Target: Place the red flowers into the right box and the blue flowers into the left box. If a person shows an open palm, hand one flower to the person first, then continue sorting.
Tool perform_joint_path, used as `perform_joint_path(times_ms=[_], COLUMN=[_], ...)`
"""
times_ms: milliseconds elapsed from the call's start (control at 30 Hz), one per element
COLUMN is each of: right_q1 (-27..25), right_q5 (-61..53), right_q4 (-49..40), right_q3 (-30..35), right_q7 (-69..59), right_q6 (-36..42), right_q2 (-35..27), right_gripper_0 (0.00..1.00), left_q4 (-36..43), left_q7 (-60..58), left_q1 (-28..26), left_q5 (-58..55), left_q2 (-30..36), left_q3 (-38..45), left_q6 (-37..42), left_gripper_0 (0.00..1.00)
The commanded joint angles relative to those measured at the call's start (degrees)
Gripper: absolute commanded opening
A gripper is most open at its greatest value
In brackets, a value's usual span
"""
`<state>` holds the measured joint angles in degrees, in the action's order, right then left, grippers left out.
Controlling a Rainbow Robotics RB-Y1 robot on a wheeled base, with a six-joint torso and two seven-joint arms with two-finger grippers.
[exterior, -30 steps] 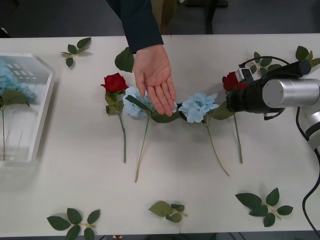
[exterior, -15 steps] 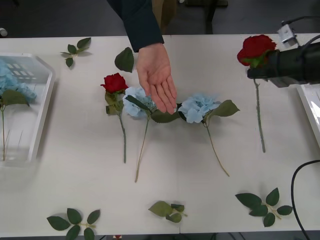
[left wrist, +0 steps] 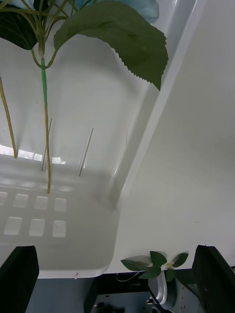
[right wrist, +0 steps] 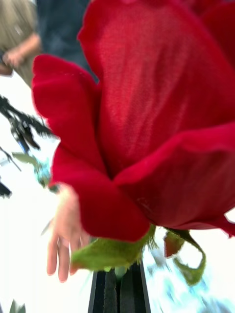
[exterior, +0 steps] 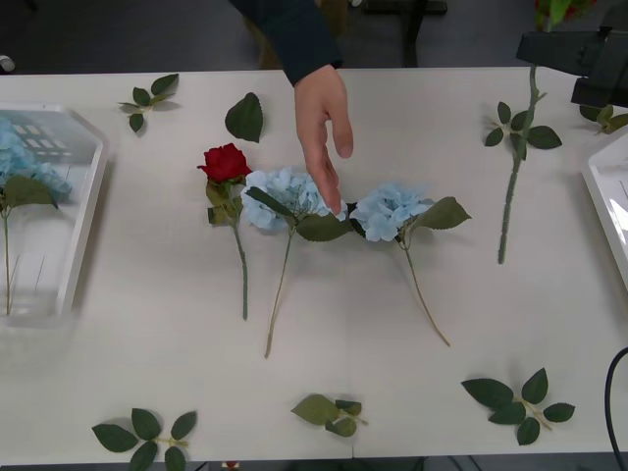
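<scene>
Flowers lie strung across the white table (exterior: 147, 324), and reading from the robot's left the first thing is the left box (exterior: 83, 211), a shallow translucent tray with a raised rim and slotted base, already holding blue flowers (exterior: 18, 162) whose thin stems run down its floor. In the left wrist view the left gripper (left wrist: 116, 279) hovers over that tray's near corner with its two black fingers spread wide at the corners and nothing between them. Next along is a red rose (exterior: 226, 162), velvety and compact, its stem running toward the robot, then two fluffy pale blue hydrangeas (exterior: 280, 191) (exterior: 391, 209) with broad serrated leaves, their stems also pointing toward the robot. Between them the person's hand (exterior: 322, 128) reaches down from the far edge in a dark sleeve, fingers resting near the hydrangea heads and turned edge-on, so the palm reads as a request only by judgement. Well to the robot's right, the right gripper (exterior: 579, 54) is raised at the far corner, clamped on the stem of the second red flower (right wrist: 156, 117) just under its head; the long stem (exterior: 515, 167) hangs down over a leaf sprig lying on the table. The hand therefore lies to the left of this rose, across open table, while the right box (exterior: 601, 196) sits just below the gripper. The right arm is plainly the nearer one for a handover, which would probably mean carrying the rose leftward, head first.
</scene>
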<state>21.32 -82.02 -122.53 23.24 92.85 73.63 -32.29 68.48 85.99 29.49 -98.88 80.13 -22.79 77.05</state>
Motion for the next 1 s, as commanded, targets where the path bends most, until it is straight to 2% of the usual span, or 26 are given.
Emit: perform_joint_path(times_ms=[33, 200, 600, 800, 1000], right_q1=[-1.99, -0.67, 4.43, 5.40, 5.48], right_q5=[7.49, 17.77, 36.58, 46.16, 48.80], right_q4=[-8.96, -12.47, -7.81, -6.58, -6.58], right_q3=[-7.33, -14.98, -28.78, -33.61, -34.66], right_q7=[-6.54, -9.44, -13.93, -19.38, -22.28], right_q6=[-7.18, -16.67, -28.27, -30.47, -30.47], right_q2=[-1.02, 0.65, 5.30, 5.22, 5.13], right_gripper_0=[0.00, 0.00, 0.00, 0.00, 0.00], left_q4=[0.78, 0.78, 0.25, -0.19, -0.28], left_q7=[3.13, 3.48, 3.66, 3.66, 3.66], left_q1=[2.50, 2.50, 2.50, 2.50, 2.50], left_q5=[0.71, 1.15, 1.06, 1.15, 1.24], left_q2=[-0.06, -0.06, -0.06, -0.06, -0.06], left_q3=[1.96, 1.96, 2.22, 2.75, 2.84], left_q6=[0.56, 0.65, 1.18, 1.61, 1.53], left_gripper_0=[0.91, 0.91, 0.91, 0.91, 0.91])
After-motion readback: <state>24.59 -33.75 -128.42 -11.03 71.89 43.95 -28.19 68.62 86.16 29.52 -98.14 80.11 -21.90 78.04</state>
